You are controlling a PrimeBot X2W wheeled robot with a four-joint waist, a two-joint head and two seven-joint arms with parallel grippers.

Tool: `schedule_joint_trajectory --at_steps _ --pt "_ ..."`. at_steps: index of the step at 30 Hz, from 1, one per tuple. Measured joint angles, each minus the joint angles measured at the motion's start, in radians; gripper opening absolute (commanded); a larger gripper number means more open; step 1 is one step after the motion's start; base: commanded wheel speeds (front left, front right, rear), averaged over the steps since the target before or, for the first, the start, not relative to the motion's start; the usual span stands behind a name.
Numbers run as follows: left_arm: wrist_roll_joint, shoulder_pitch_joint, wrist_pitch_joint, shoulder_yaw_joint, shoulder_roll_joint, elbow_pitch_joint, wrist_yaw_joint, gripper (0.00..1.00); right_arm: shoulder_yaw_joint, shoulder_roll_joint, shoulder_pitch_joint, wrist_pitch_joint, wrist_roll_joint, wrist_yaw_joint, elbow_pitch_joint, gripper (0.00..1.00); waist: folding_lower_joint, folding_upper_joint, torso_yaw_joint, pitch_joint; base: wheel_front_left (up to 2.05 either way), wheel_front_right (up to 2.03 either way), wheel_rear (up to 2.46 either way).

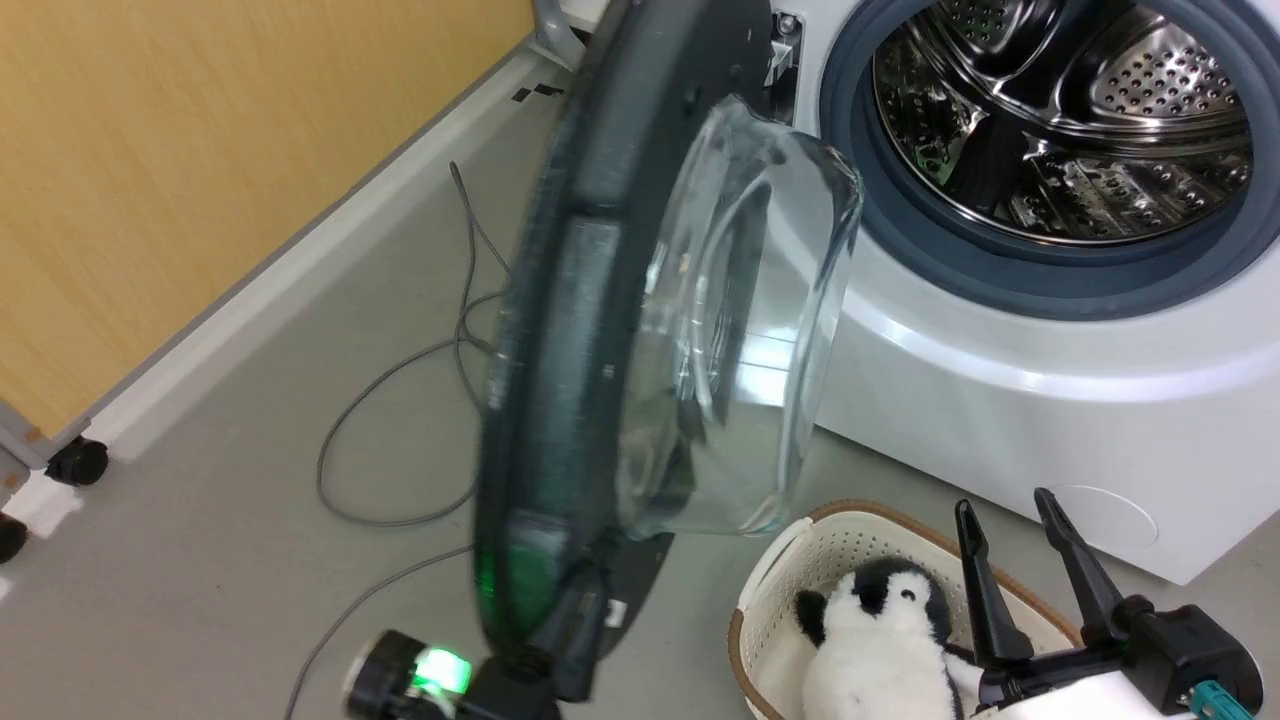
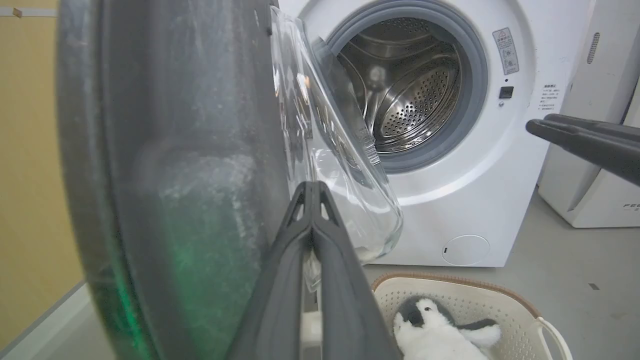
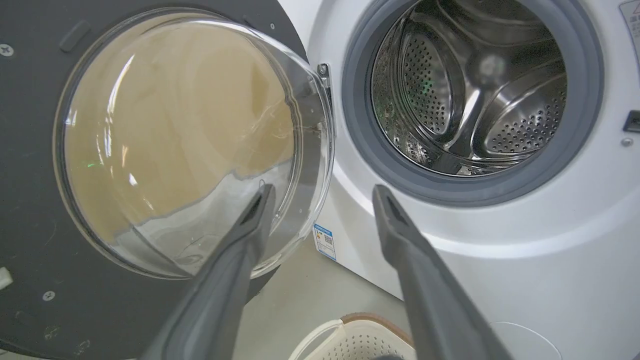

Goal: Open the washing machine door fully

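your left gripper (image 2: 312, 192), fingers pressed together, sits beside the washing machine door (image 2: 200, 150); right gripper (image 3: 320, 189) spread; grey floor (image 1: 250, 520), yellow wall (image 1: 200, 120).

Bright even light, blurred washing machine door (image 1: 575, 300), glare on steel drum (image 1: 1100, 90)

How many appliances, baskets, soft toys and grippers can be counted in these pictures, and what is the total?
Appliances: 2, the washing machine and a white appliance beside it
Baskets: 1, the basket
Soft toys: 1, the penguin in the basket
Grippers: 2, the left gripper and the right gripper
Total: 6
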Motion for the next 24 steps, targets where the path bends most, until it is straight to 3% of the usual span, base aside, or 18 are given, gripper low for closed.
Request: schedule_joint_trajectory --at_steps 10,24 --pt "-0.035 0.015 0.0 0.148 0.054 -0.019 0.059 0.0 -0.012 0.0 -0.002 0.0 -0.01 0.0 0.0 1.0 0.0 0.0 0.006 0.027 0.0 0.0 0.0" --pt "-0.151 -0.088 0.0 0.359 0.063 0.132 0.041 0.0 -0.04 0.001 -0.019 0.0 -0.055 0.0 -0.012 1.0 0.0 0.0 0.01 0.105 0.0 0.0 0.0"
